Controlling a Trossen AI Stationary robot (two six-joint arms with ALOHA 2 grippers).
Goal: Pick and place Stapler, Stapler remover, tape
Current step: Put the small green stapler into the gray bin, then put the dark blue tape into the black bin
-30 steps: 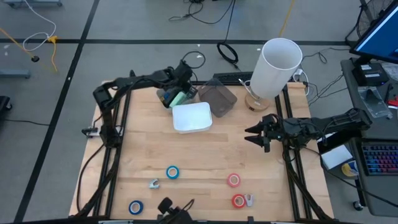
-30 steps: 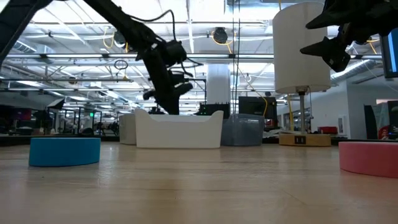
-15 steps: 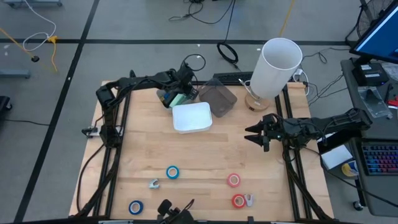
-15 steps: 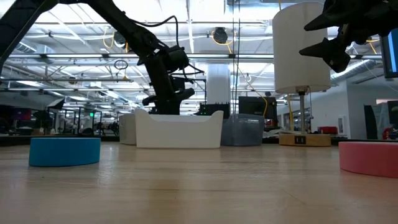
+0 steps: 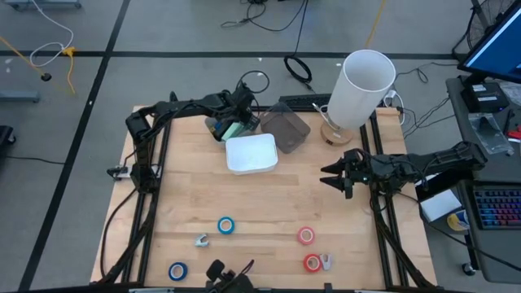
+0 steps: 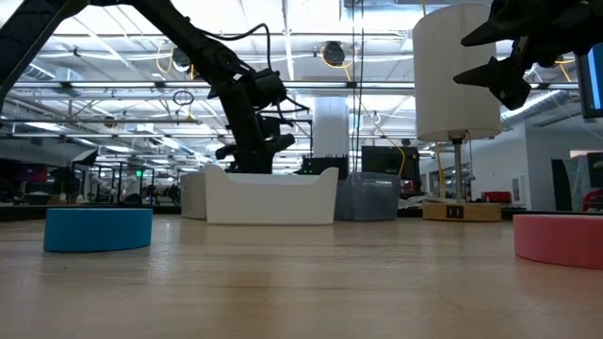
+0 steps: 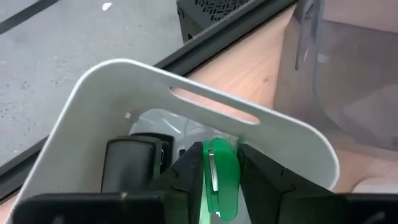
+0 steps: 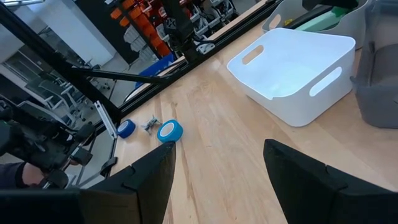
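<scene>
A green stapler (image 7: 221, 182) sits inside the pale grey bin (image 7: 124, 70) at the table's far left, next to a dark block (image 7: 133, 167). My left gripper (image 5: 237, 121) reaches down into that bin, its fingers on either side of the stapler. Two blue tape rolls (image 5: 225, 225) (image 5: 177, 270) and two red ones (image 5: 305, 236) (image 5: 312, 263) lie flat near the front edge. Small silvery stapler removers (image 5: 201, 240) (image 5: 326, 261) lie beside them. My right gripper (image 5: 335, 175) hovers open above the table's right side, holding nothing. My left gripper has the green stapler's two sides (image 7: 211, 177) between its two fingers (image 7: 189, 171). The fingers slant down into the grey bin from the table's left. The stapler is inside the bin; I cannot tell whether it rests on the bin's floor.
A white handled bin (image 5: 251, 152) stands beside the grey one, and a clear smoky bin (image 5: 286, 130) to its right. A tall white cylinder on a wooden base (image 5: 358, 89) stands at the far right. Bare wood lies between the bins and the tapes.
In the low view my left gripper has shifted slightly down over the grey bin, then kept still. The stapler stays in the bin.
</scene>
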